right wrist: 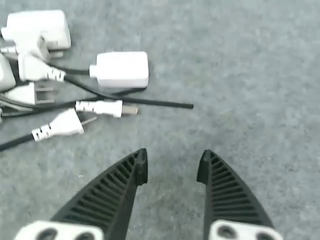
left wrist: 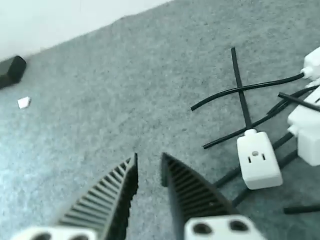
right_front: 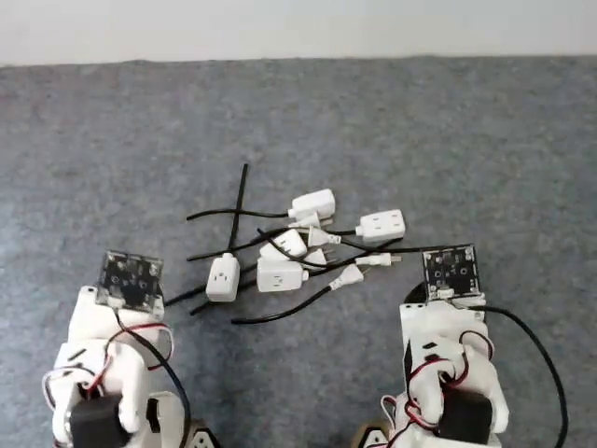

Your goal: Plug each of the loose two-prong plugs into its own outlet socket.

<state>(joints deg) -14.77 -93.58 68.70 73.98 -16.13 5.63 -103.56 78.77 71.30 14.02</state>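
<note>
grey carpeted surface (right_front: 466, 131), pale wall (right_front: 298, 28) along its far edge, small black object (left wrist: 11, 71) by the wall

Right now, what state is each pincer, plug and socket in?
left pincer, open, empty.
right pincer, open, empty.
left socket, face up, nothing plugged in.
right socket, nothing plugged in.
front plug, loose, prongs bare.
second plug, loose, prongs bare.

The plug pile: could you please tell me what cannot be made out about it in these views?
High view: plugs too small, crossed by cords, to tell if any is seated.
Left wrist view: a socket is cut by the edge.
Right wrist view: a white part is cut by the edge.
</note>
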